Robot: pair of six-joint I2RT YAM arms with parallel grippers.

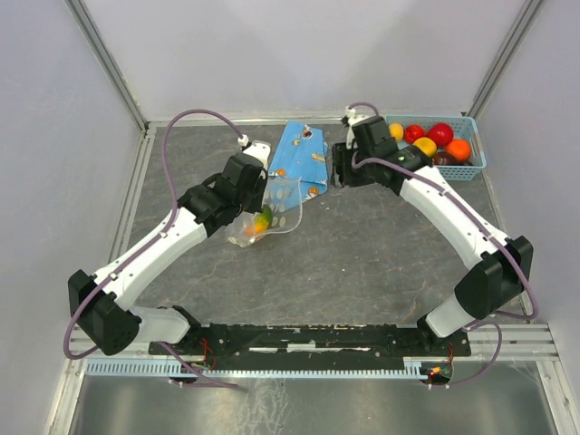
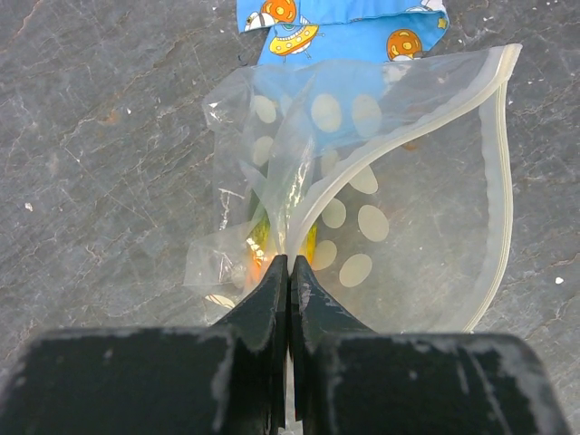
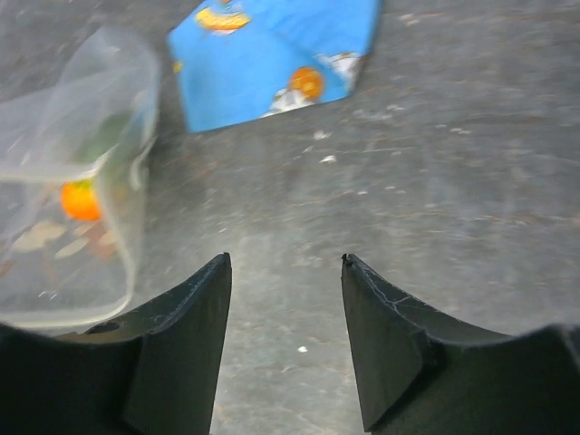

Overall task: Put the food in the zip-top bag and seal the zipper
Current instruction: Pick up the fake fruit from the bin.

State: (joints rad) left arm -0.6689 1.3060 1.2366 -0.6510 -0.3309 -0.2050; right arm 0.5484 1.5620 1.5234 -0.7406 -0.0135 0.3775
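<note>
Top looks down; close wrist views share zip-top bag [image 2: 408, 172]

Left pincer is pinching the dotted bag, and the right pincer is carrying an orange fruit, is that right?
Not quite. The left pincer does pinch the dotted bag, but the right pincer is open and carries nothing, as the right wrist view shows.

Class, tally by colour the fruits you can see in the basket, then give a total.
Red fruits: 2
Yellow fruits: 2
Orange fruit: 1
Dark purple fruit: 1
Total: 6 showing in the basket; the right arm may hide more.
</note>
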